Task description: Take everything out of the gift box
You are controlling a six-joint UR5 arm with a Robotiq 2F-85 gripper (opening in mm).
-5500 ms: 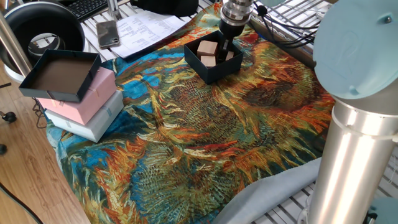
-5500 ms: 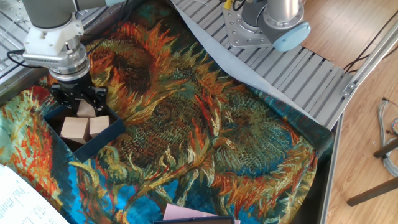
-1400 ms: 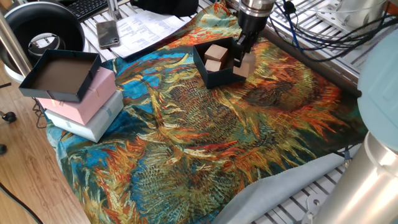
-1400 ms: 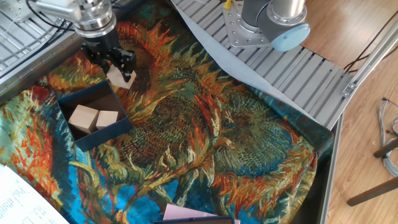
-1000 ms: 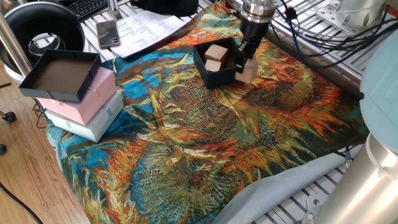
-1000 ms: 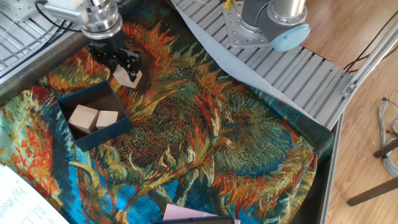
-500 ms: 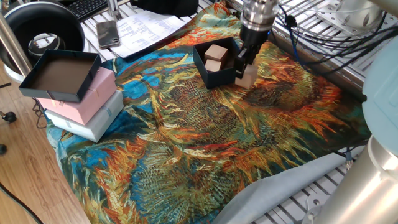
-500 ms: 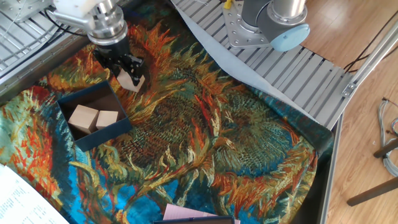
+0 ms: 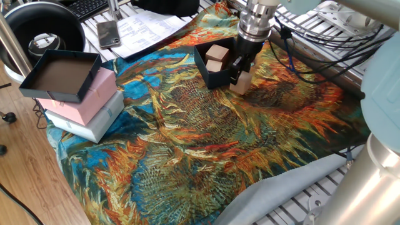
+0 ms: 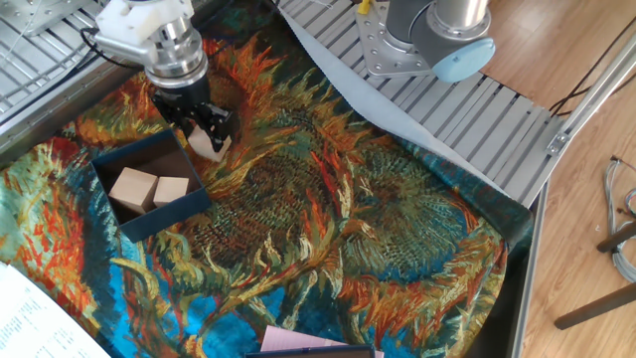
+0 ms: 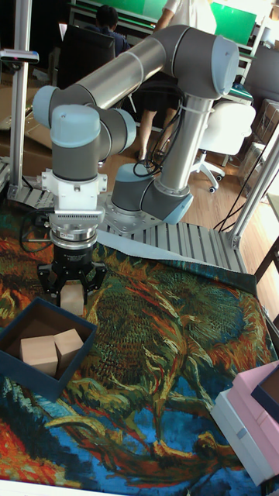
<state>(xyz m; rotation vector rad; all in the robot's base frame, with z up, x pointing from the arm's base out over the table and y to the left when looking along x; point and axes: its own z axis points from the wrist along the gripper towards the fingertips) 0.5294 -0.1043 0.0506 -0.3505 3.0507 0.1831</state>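
The gift box sits on the sunflower cloth at the far side. Two wooden cubes lie inside it, a bigger one and a smaller one. My gripper is just outside the box's right wall, pointing straight down and low over the cloth. It is shut on a third cube, which is at or just above the cloth beside the box.
A larger navy tray rests on stacked pink and white boxes at the left edge. A phone and papers lie behind the cloth. The arm's base stands on the slatted table.
The gripper has carried the third cube from inside the box, over its wall, and lowered it toward the cloth beside the box. The box shifted slightly early on.
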